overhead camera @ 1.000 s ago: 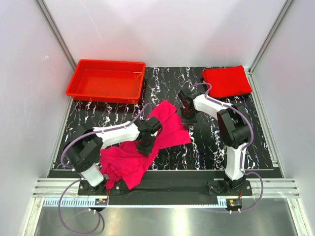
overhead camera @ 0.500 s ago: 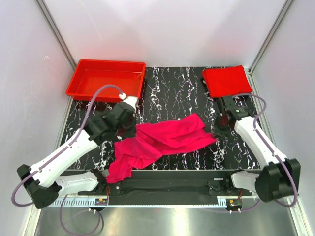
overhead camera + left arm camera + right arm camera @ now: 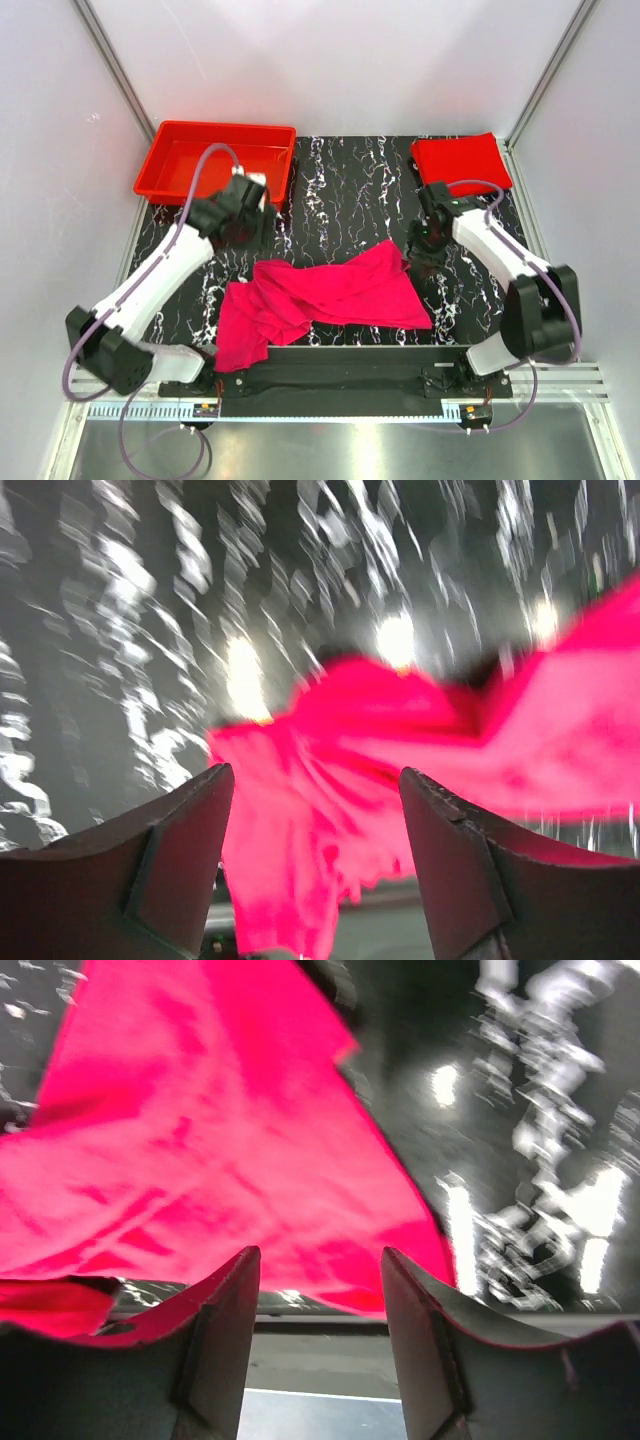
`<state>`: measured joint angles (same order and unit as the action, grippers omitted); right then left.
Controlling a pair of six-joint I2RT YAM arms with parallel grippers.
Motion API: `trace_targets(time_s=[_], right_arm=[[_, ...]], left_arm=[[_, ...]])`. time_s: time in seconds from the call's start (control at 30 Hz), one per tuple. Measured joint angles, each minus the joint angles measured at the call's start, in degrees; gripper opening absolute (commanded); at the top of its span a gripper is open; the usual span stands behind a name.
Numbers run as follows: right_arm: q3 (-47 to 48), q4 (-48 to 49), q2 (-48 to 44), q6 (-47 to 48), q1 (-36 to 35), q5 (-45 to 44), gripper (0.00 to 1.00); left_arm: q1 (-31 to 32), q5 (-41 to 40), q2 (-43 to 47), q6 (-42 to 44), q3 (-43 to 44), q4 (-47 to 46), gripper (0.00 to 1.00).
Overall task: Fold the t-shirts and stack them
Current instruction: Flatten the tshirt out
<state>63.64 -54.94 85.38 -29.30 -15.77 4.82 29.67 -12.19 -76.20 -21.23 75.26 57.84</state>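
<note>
Lying spread across the near half of the desk [image 3: 340,180], the magenta t-shirt [image 3: 330,300] has its right part fairly flat and its left part bunched into folds, so I cannot pick out sleeves or collar there. Its near-left corner runs over the desk's front edge onto the black rail. Both my wrist views are smeared by motion, and the cloth shows only as a pink blur [image 3: 400,750] [image 3: 200,1140] cut off by the frame. Half a second ago the shirt hung stretched between my two pincers; it has since dropped flat and settled nearer the front. My left pincer [image 3: 256,232] [image 3: 315,772] has come away toward the red tray [image 3: 215,165], its jaws wide apart and gripping nothing, the shirt below them. My right pincer [image 3: 420,250] [image 3: 319,1252] sits just off the shirt's far-right corner, jaws parted and empty too. The folded red t-shirt [image 3: 460,165] rests in the far-right corner.
</note>
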Motion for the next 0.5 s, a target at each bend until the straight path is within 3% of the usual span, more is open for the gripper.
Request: trace_targets(time_s=[0.23,0.5], right_arm=[[5.9,6.0,14.0,-0.1,-2.4,2.3,0.59],[9.3,7.0,20.5,-0.1,-2.5,-1.0,0.60]], left_arm=[[9.7,13.7,8.6,-1.7,-16.7,1.1,0.78],[12.1,21.1,11.0,-5.7,-21.0,-1.9,0.86]])
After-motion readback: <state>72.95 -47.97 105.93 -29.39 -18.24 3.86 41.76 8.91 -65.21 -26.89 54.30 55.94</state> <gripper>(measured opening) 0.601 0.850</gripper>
